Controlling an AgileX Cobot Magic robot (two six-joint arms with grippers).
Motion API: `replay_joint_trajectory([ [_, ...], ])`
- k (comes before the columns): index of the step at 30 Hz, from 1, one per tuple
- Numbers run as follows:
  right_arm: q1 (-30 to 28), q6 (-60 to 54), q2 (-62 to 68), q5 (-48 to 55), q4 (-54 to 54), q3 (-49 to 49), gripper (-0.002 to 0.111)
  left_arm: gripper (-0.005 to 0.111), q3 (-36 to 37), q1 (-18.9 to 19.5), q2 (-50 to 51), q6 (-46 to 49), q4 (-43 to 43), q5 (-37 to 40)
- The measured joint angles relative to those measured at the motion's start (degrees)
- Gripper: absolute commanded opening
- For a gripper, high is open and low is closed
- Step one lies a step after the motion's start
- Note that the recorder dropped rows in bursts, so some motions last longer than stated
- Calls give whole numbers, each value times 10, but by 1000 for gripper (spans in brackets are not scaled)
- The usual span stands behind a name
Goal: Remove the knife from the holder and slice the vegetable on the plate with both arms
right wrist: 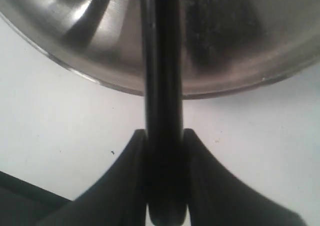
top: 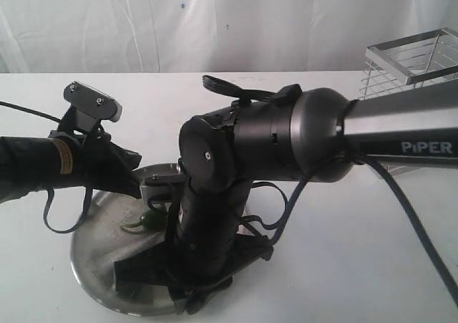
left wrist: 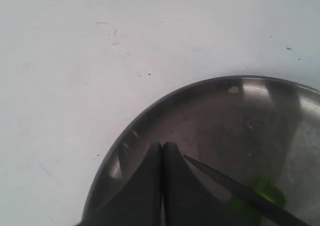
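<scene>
Right pincer [right wrist: 165,134]: clamped from both sides on the black handle of the knife [right wrist: 162,60], fingers pressed flat against it, handle reaching past the rim of the plate [right wrist: 225,40] and over the steel. Left pincer [left wrist: 162,147]: fully closed, fingers tip to tip, nothing between them, over the plate just inside its rim. Narrow dark blade slanting across the plate close beside the left fingertips, crossing the vegetable [left wrist: 267,190]; touching it or just above it, cannot tell. Vegetable green, on the plate, between the two arms in the exterior view. Small pale-green scrap [left wrist: 233,89] apart from it, close to the plate's rim. Plate flat on the white desk [top: 358,258]. Right arm [top: 286,133], bulky, bent down over the plate from the right; left arm [top: 43,162], slimmer with a yellow label, reaching in from the left. Holder [top: 415,58] at the back right of the desk, well apart from the plate.
</scene>
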Motion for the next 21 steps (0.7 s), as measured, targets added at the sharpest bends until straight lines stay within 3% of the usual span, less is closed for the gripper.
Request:
replay_joint_trajectory([
  [11, 0, 0, 5, 1, 17, 0, 0, 0, 0, 0, 6, 5, -37, -2],
  [17, 0, 0, 5, 1, 18, 0, 0, 0, -1, 0, 11, -81, -38, -2],
  [21, 0, 0, 7, 1, 19, 0, 0, 0, -23, 0, 15, -133, -38, 58],
])
